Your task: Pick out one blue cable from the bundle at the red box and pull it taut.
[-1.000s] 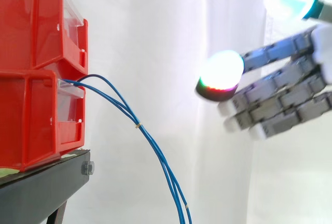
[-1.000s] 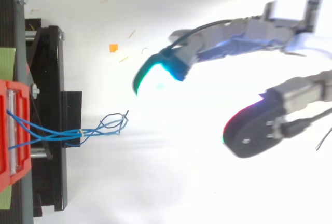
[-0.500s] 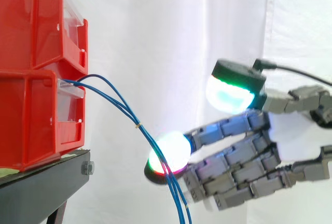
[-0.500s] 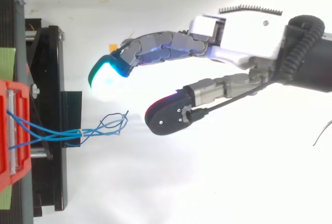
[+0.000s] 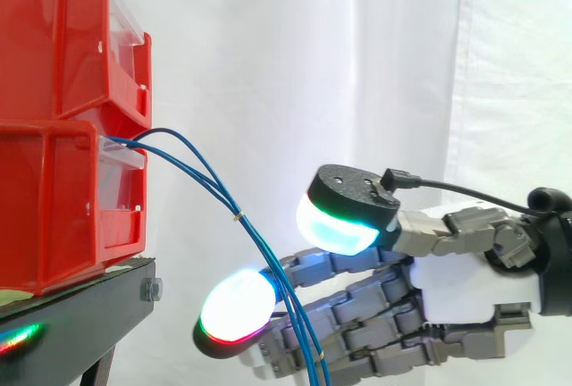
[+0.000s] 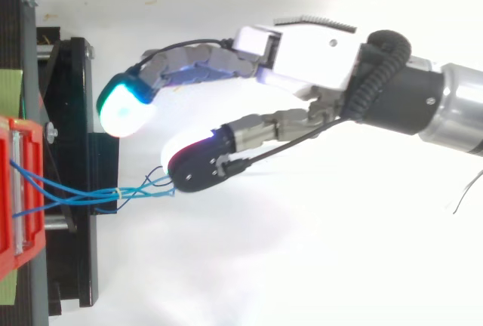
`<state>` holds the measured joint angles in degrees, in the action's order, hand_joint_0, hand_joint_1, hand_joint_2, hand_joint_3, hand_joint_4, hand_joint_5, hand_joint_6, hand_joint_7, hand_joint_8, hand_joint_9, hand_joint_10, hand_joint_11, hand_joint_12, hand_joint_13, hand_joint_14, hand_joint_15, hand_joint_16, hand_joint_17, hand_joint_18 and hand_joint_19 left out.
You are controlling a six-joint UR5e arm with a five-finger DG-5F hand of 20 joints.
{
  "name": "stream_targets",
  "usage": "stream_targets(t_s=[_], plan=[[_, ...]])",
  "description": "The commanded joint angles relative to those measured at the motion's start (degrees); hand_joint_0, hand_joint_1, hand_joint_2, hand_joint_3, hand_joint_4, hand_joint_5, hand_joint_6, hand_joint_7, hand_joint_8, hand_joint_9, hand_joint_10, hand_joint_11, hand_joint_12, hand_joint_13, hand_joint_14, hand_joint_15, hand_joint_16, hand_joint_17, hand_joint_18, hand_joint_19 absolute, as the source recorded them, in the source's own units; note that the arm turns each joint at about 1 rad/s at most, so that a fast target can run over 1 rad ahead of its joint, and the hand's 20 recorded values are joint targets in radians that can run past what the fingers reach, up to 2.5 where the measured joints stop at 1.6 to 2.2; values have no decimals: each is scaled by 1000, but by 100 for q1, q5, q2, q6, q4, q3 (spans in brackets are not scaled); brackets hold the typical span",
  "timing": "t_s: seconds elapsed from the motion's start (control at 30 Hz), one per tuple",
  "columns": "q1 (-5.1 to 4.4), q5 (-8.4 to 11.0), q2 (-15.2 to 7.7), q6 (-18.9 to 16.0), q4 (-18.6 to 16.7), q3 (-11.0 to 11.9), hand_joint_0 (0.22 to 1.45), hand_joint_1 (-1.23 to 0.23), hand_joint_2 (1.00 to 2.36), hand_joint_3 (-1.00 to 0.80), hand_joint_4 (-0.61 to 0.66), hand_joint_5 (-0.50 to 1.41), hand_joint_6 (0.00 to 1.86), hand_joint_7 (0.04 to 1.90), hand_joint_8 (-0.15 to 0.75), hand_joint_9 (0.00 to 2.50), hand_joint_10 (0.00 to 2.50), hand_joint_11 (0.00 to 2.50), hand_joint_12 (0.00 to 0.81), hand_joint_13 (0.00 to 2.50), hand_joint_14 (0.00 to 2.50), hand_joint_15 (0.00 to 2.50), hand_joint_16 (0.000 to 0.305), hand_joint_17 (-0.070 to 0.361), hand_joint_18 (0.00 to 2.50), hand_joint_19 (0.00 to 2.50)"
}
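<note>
There, the blue cables [image 5: 238,217] drooped out of the front of the lower red box [image 5: 63,198]. My hand [image 5: 465,270] lay open just beyond, straight fingers [image 5: 357,265] crossing the strands and thumb spread above, pinching nothing.

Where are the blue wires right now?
In the side view, the blue wires come out of the lower red bin on the left and droop down rightward, across the fingers of the hand.
</note>
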<state>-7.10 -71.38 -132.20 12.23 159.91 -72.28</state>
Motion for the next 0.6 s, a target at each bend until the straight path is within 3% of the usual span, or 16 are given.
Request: stream_targets(t_s=[0.0, 0.2, 0.57], plan=[[-19, -157, -113, 52, -100, 153, 497, -600, 1000, -500, 138, -200, 502, 761, 192, 464, 0, 0, 259, 223, 0, 19, 46, 104, 0, 144], [-72, -201, -113, 8, -294, 162, 495, -606, 1000, -500, 147, -190, 502, 791, 196, 496, 0, 0, 264, 251, 2, 35, 46, 103, 0, 164], [-125, -236, -122, -388, -549, 153, 539, -635, 1000, -500, 156, -166, 503, 874, 198, 580, 2, 61, 258, 326, 3, 74, 43, 97, 79, 228]])
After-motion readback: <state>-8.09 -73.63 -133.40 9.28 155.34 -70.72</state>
